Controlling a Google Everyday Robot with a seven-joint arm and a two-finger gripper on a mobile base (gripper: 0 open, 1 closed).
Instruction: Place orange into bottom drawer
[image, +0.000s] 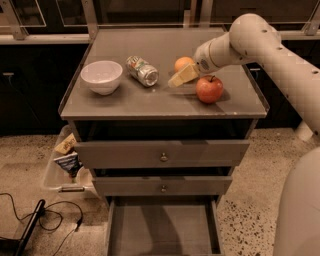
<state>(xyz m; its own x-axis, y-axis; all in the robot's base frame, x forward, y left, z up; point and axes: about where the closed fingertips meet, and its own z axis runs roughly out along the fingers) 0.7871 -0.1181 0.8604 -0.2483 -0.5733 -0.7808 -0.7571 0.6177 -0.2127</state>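
Observation:
The orange (182, 63) sits on the cabinet top (150, 97), behind and left of a red apple (209, 89). My gripper (181, 76) hangs low over the top, right in front of the orange and partly covering its lower side; it is just left of the apple. I cannot tell whether it touches the orange. The bottom drawer (162, 229) is pulled out at the foot of the cabinet, and its grey floor shows nothing in it.
A white bowl (101, 76) and a can lying on its side (142, 70) are on the left of the top. The two upper drawers (162, 153) are closed. A clear bin with snack bags (65, 160) and cables (45, 220) lie on the floor at left.

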